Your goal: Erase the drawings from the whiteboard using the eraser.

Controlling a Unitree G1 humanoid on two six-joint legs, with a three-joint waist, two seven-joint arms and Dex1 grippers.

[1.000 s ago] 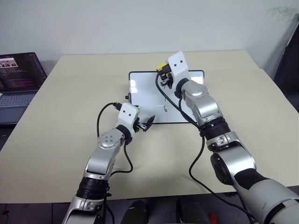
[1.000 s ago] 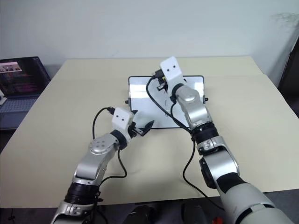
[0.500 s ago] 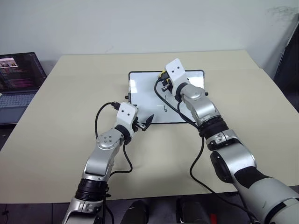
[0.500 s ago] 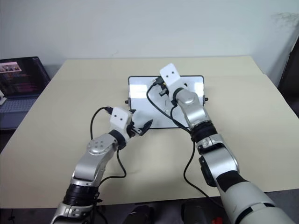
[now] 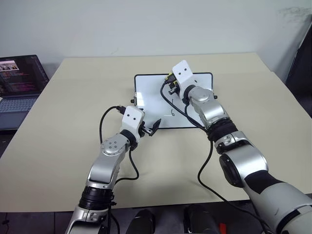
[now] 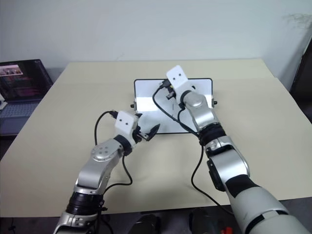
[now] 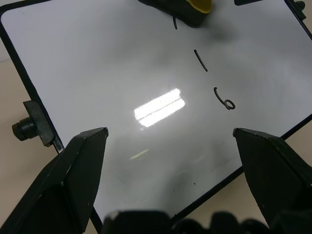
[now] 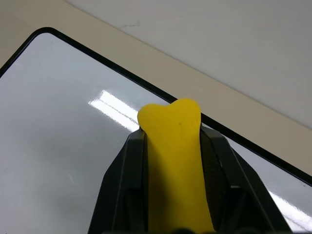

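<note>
- Two marks left readable among the drawings in the left wrist view — a "1" and below it a "6", with a short curl of a third mark poking out from under the eraser
- Lying flat on the beige desk, toward its far edge and about midway between the side edges: the whiteboard, black-framed, with a small black knob on its side
- Over the far part of the whiteboard: the right gripper, fingers pressed hard against both sides of the eraser — yellow block squeezed between them, rounded tip sticking out past the fingertips
- Seen in the left wrist view as a yellow-and-dark lump right at the top of the mark column; contact with the board surface not possible to tell
- At the near left corner of the whiteboard: the left gripper, fingers spread wide with nothing between them, one finger by the left edge of the frame, the other past the near edge
- Bright strip of glare on the glossy white surface beside the marks
- Off the desk's left edge: an open laptop, screen dark with coloured text
</note>
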